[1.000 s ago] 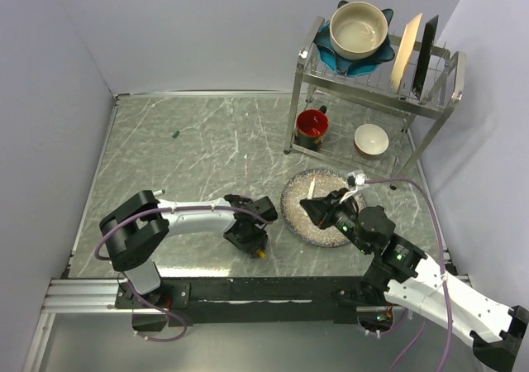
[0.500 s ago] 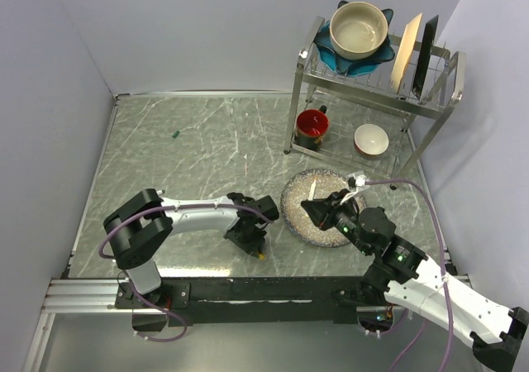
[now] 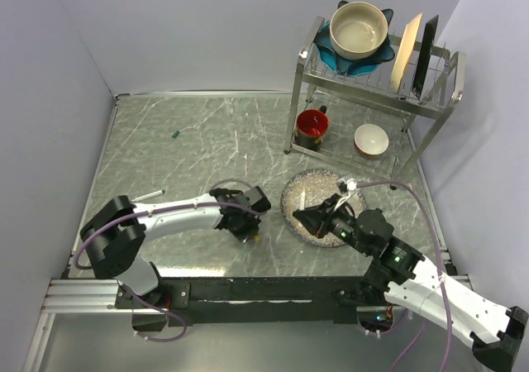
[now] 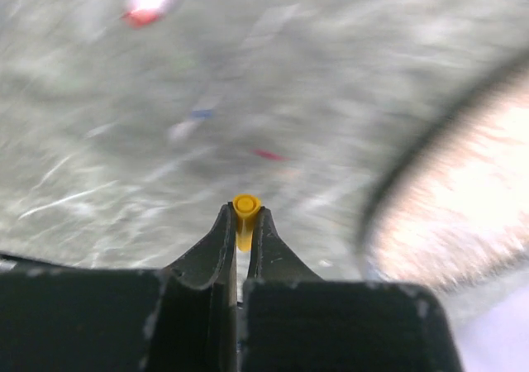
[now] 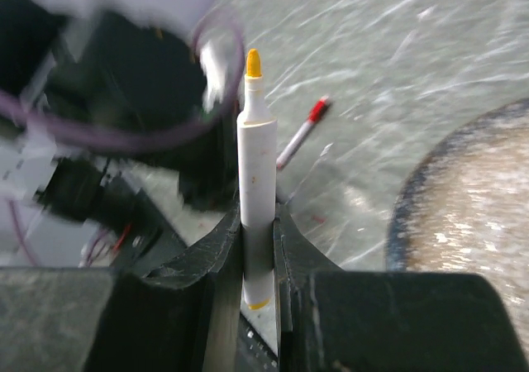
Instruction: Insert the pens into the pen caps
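**A:** Start at the left. What is lying loose?

**B:** A pen (image 3: 149, 195) lies flat on the table (image 3: 207, 157), just beside the left arm's elbow. Farther back sits the green cap (image 3: 176, 133), alone and well apart from both arms.

**A:** And the left gripper (image 4: 242, 217)?

**B:** It is clenched on the yellow cap (image 4: 245, 205). The cap is pinched between the two fingertips with its round end poking out past them. The gripper is just left of the plate (image 3: 322, 182), toward the table's near edge. I cannot tell if the cap is clear of the table, because the wrist view is blurred.

**A:** What about the plate?

**B:** It is speckled and round, and it sits beneath the right gripper.

**A:** And the right gripper (image 5: 258, 215)?

**B:** It is closed around the yellow-tipped pen (image 5: 256, 153), gripping the white barrel low down. The tip points away from the gripper. From above, this pen shows over the left part of the plate.

**A:** Is there another pen near it?

**B:** The right wrist view shows a red-tipped pen (image 5: 302, 132) flat on the table beyond it.

**A:** And on the far right?

**B:** A rack (image 3: 376, 99) stands at the back, holding bowls, plates and a red mug (image 3: 312, 124).
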You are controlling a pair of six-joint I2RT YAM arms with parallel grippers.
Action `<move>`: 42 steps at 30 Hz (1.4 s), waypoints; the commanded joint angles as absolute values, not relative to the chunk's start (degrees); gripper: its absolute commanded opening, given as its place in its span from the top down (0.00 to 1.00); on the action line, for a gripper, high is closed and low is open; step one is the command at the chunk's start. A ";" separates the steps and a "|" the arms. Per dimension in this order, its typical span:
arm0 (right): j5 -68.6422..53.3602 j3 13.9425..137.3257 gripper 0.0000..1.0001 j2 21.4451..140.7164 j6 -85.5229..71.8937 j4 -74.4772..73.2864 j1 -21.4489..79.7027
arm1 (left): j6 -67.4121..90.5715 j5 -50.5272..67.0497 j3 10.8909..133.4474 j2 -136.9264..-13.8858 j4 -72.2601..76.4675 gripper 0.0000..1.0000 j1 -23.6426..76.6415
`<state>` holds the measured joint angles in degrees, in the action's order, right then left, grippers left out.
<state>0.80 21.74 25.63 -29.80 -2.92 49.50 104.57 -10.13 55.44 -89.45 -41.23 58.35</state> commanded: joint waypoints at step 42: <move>-20.04 26.19 1.00 51.41 -34.81 26.63 58.98 | 56.43 -3.17 35.68 -40.34 5.44 0.99 55.02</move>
